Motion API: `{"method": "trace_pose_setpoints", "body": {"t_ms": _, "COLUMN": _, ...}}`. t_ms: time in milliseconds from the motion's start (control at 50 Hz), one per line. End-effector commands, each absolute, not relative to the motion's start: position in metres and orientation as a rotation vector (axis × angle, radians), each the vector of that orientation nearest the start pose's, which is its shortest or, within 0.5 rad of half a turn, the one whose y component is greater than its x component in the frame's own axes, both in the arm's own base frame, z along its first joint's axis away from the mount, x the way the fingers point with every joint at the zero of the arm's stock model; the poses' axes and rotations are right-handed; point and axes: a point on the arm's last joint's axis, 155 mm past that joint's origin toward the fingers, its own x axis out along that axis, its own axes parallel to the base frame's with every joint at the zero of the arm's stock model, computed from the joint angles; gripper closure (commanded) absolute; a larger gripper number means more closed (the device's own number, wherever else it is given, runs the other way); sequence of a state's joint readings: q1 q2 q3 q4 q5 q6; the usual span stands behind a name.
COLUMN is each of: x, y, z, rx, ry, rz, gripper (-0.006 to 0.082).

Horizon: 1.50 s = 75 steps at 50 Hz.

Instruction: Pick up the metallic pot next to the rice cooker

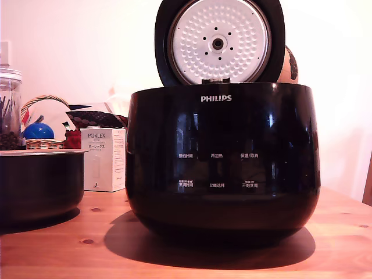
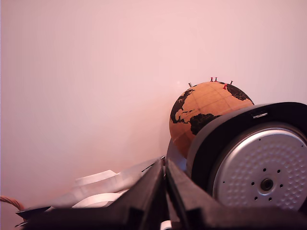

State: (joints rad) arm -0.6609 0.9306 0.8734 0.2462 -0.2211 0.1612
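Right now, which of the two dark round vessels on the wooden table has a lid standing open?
The large glossy black Philips rice cooker: its round lid with the dimpled white plate stands upright. The smaller dark metal pot, at the exterior view's left, has no lid.

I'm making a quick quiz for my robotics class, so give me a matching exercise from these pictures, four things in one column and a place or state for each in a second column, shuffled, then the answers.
Things:
1. metallic pot
2. rice cooker
3. white Porlex box
4. cork globe

Places or states:
A. lid standing open, dimpled inner plate showing
B. behind the cooker's raised lid, pins stuck in its top
C. at the exterior view's left edge, partly cut off
D. standing between the pot and the cooker, farther back

Pairs: 1-C, 2-A, 3-D, 4-B
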Motion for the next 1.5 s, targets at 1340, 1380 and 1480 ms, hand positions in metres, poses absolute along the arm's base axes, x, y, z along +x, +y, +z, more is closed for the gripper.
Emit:
{"method": "trace_pose_setpoints", "body": {"t_ms": 1340, "x": 0.223, "y": -0.094, "z": 0.247, "rx": 0.867, "ry": 0.863, "rz": -0.804, "gripper": 0.0789}}
{"method": "trace_pose_setpoints", "body": {"t_ms": 1380, "x": 0.227, "y": -0.095, "z": 0.245, "rx": 0.888, "ry": 0.867, "rz": -0.82, "gripper": 0.0789}}
{"method": "trace_pose_setpoints", "body": {"t_ms": 1480, "x": 0.239, "y": -0.096, "z": 0.238, "rx": 0.912, "ry": 0.897, "rz": -0.844, "gripper": 0.0789}}
